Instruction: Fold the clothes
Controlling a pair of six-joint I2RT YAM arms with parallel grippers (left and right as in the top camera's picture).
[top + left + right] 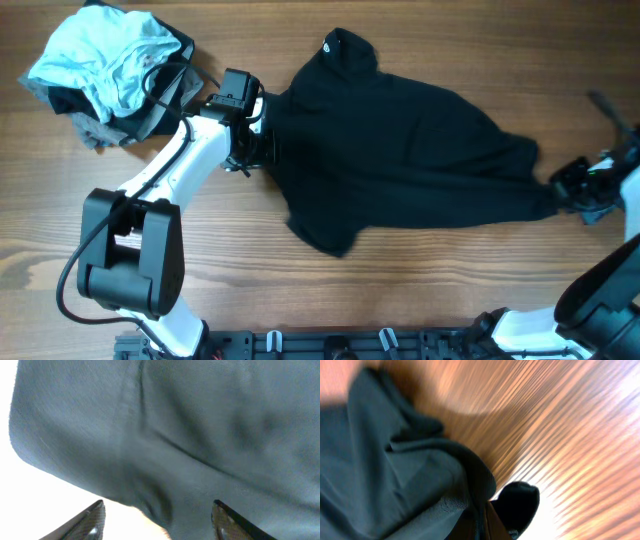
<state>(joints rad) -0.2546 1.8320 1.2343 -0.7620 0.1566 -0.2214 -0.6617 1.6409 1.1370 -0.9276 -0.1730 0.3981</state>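
Crosswise between left tool and right tool, black shirt.

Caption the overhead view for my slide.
Black shirt spread on table; left hand at one edge, right hand pinching the other.

Black shirt spread rumpled mid-table, collar to the left.

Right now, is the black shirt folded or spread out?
Spread, not folded: the black shirt lies rumpled across the table, one end pinched by the right gripper.
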